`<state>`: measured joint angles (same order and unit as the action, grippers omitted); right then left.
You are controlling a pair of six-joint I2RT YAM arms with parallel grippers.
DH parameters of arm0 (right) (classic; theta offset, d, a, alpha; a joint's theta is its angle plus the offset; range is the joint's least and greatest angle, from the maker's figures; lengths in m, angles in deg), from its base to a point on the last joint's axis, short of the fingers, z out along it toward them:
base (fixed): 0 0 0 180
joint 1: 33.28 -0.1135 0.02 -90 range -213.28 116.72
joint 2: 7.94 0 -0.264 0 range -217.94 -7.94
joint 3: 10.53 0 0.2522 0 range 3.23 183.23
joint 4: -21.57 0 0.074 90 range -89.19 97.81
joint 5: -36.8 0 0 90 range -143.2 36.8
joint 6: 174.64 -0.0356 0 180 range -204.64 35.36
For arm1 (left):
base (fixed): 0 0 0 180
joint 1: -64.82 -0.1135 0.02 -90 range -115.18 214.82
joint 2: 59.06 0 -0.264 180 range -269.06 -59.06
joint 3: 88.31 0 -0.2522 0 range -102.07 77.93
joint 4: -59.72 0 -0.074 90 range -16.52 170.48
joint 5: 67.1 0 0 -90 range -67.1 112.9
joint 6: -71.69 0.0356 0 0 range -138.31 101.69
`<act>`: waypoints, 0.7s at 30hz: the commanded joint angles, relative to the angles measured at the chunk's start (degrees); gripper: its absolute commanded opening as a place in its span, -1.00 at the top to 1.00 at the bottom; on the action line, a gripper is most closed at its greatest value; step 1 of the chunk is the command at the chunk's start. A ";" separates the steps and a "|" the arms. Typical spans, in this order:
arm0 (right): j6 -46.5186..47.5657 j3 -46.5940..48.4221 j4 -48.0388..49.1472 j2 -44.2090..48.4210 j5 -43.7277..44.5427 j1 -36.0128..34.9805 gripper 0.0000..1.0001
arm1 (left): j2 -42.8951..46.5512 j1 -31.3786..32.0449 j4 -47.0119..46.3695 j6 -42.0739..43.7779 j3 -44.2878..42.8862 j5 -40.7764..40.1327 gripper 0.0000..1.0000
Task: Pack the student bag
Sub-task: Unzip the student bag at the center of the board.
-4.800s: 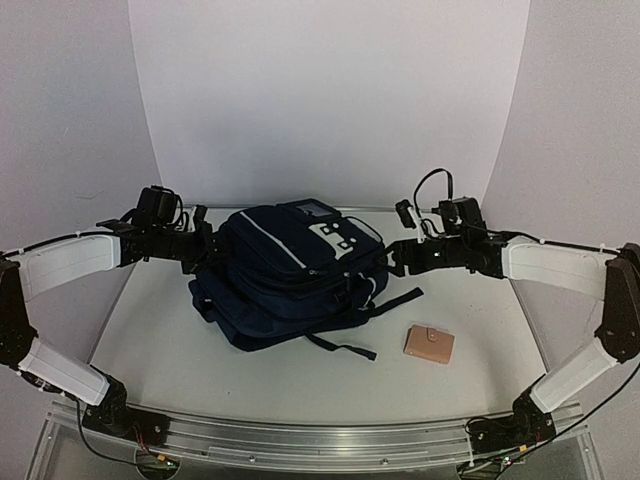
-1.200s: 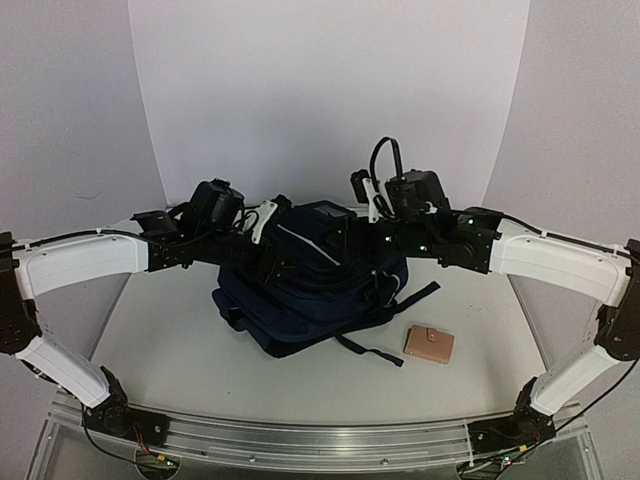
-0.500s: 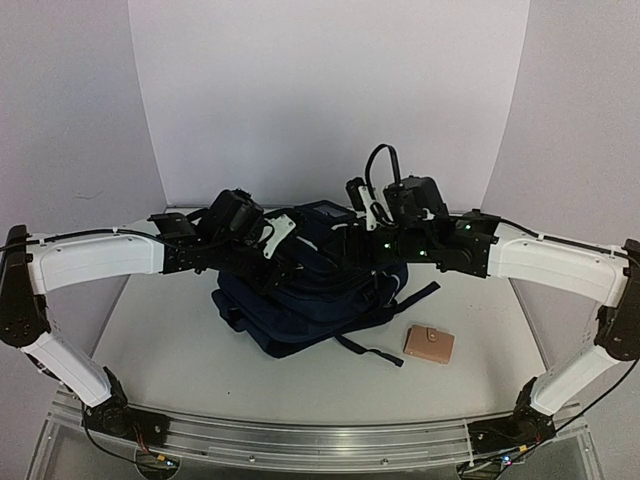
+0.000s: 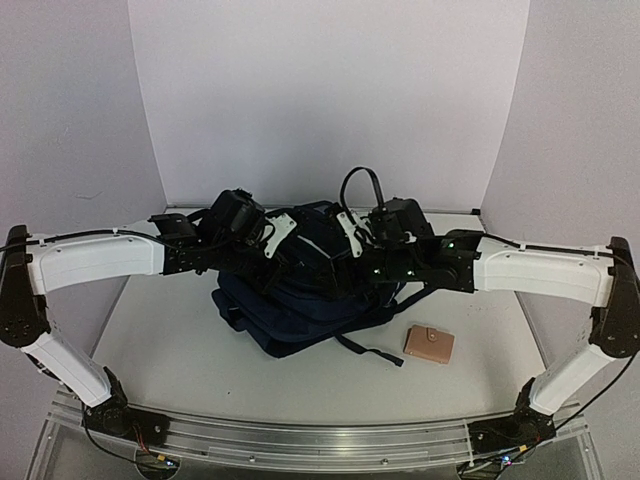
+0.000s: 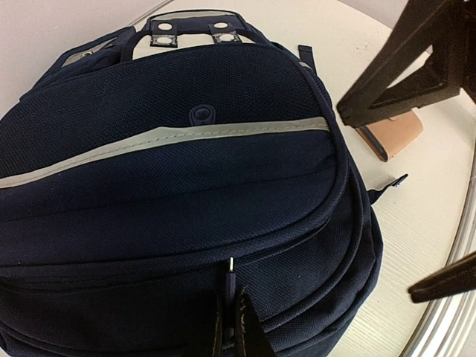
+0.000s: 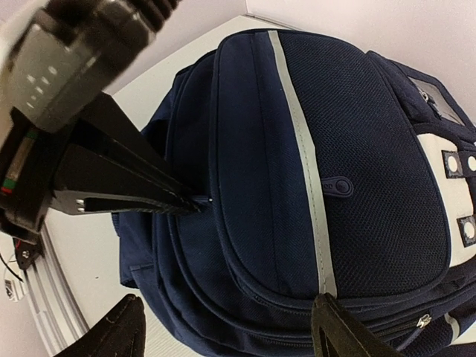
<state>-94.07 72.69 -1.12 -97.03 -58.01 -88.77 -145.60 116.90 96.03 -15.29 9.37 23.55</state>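
Student bag (image 4: 290, 322): left pincer (image 5: 232, 309) has clamped its zipper pull (image 5: 230, 272), right pincer (image 6: 227, 329) spread.

From above, the top of the bag (image 4: 290, 325) is covered by both arms (image 4: 100, 260). In the left wrist view, the wallet (image 5: 398, 134) is partly hidden.

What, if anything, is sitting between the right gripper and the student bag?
Nothing visible. The right gripper is open above the student bag, with only bare navy fabric below it. The left gripper, shut on a zipper pull, is off to the side.
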 commanded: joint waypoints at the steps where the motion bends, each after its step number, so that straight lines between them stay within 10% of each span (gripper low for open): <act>1: 7.09 3.11 1.99 -3.10 8.46 -0.73 -0.50 | 2.36 -0.22 -1.47 -1.23 -1.05 -1.72 1.00; 10: 12.39 4.26 7.30 -7.04 14.97 -1.25 -0.23 | 5.00 -0.22 -3.01 -2.79 0.65 -0.83 1.00; 21: 13.37 0.63 11.47 -6.30 18.03 -2.20 1.00 | 6.42 -6.30 -1.25 -11.62 1.15 -7.21 1.00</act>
<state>-80.40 74.80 7.32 -104.93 -44.35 -91.35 -142.29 115.50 94.50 -21.84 10.58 20.90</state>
